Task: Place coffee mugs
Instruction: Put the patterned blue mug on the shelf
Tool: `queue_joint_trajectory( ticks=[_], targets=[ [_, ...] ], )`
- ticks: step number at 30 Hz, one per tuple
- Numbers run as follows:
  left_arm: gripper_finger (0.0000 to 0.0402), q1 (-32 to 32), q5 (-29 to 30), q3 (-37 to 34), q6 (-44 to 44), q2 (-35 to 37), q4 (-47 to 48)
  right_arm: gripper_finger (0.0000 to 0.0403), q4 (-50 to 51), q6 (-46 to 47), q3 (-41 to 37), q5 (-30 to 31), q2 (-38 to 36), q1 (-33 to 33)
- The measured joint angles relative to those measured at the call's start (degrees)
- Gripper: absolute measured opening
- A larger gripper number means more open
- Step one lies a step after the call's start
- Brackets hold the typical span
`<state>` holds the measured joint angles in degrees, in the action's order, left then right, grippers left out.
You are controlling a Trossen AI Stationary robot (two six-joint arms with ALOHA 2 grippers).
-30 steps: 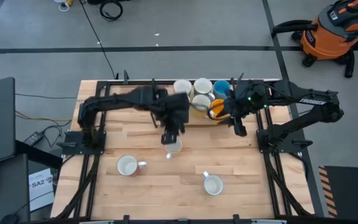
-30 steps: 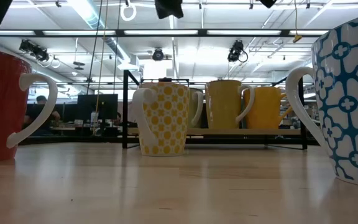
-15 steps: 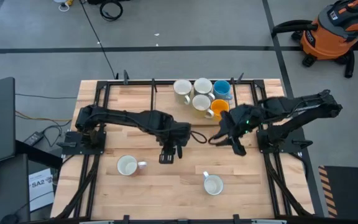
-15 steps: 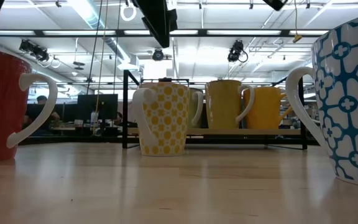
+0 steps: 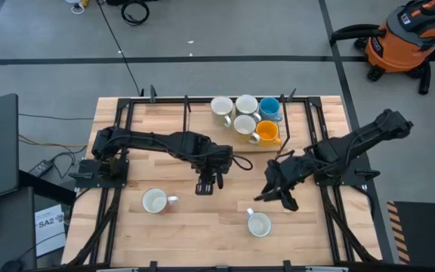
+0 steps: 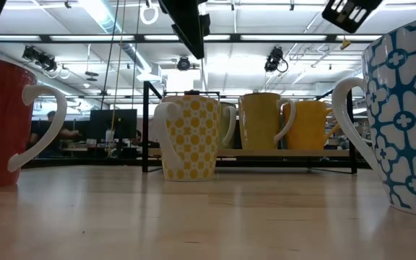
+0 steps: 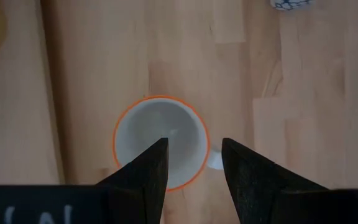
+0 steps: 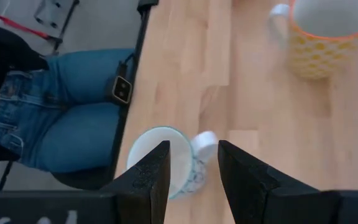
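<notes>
Fig. legend, as I read it from the remote station.

(a) Left gripper (image 5: 209, 183): I see it mid-table in the high view, pointing down. Its wrist cam looks down on an orange-rimmed mug (image 7: 161, 142) w/ white inside, standing upright on the wood betw. the two dark fingers (image 7: 143, 177). Jaws stand apart, nothing clamped; in that view the fingertips overlap the mug rim, but I can't tell if they touch it.

(b) Right gripper (image 5: 270, 190): over the table's right-centre, near a white mug (image 5: 259, 224) that stands on the near part of the table w/ handle toward the gripper. Jaws apart, empty. Its wrist cam shows a blue-patterned mug (image 8: 165, 160) close to the table edge, and a yellow-dotted mug (image 8: 324, 34) farther off. Beyond the edge, a seated person's legs in blue jeans (image 8: 61, 118).

(c) Mug cluster (image 5: 246, 117): at the far edge of the table (image 5: 127, 227), five mugs packed touching, incl. one blue and one orange. One more white mug (image 5: 155, 201) stands alone, near-left.

(d) Low view: red mug (image 6: 9, 119) at left, yellow-dotted mug centre, two yellow mugs behind it, blue-patterned mug at right; all upright.

(e) Orange shop vac (image 5: 402, 38) on the floor, well apart from the table.
</notes>
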<state>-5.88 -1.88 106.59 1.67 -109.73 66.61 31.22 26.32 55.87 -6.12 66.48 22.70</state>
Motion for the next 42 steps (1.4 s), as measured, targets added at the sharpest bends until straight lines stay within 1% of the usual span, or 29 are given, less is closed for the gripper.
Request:
queue_joint_trajectory(
  ticks=[5,8,13,17,23,30,36,42],
  targets=[
    [0.0156,0.5,0.01,0.0,0.0,0.0,-0.04,0.014,-2.66,2.26,-0.57,4.05,0.32,4.37],
    [0.0156,0.69,0.09,0.0,0.04,0.0,-0.04,0.014,-2.64,2.65,-0.57,7.14,1.16,6.97],
    [0.0156,0.69,0.4,0.02,0.24,0.0,-0.2,0.014,-2.89,2.61,-0.57,11.36,4.97,9.9],
    [0.0156,0.69,0.4,0.02,0.25,0.0,-0.48,0.0139,-2.94,2.62,-0.57,13.66,8.71,10.27],
    [0.0156,0.68,0.38,0.02,0.28,0.0,-0.46,0.0139,-2.93,2.48,-0.56,13.63,13.28,10.22],
    [0.0156,0.69,0.38,0.02,0.31,0.0,-0.46,0.0139,-3.0,2.5,-0.54,13.42,16.55,10.18],
    [0.0156,0.69,0.38,0.02,0.27,0.0,-0.46,0.0139,-3.13,2.65,-0.54,10.28,19.35,10.18],
    [0.0156,0.69,0.38,0.04,0.22,0.0,-0.44,0.0139,-3.34,2.67,-0.48,9.47,22.78,10.18]
  ],
)
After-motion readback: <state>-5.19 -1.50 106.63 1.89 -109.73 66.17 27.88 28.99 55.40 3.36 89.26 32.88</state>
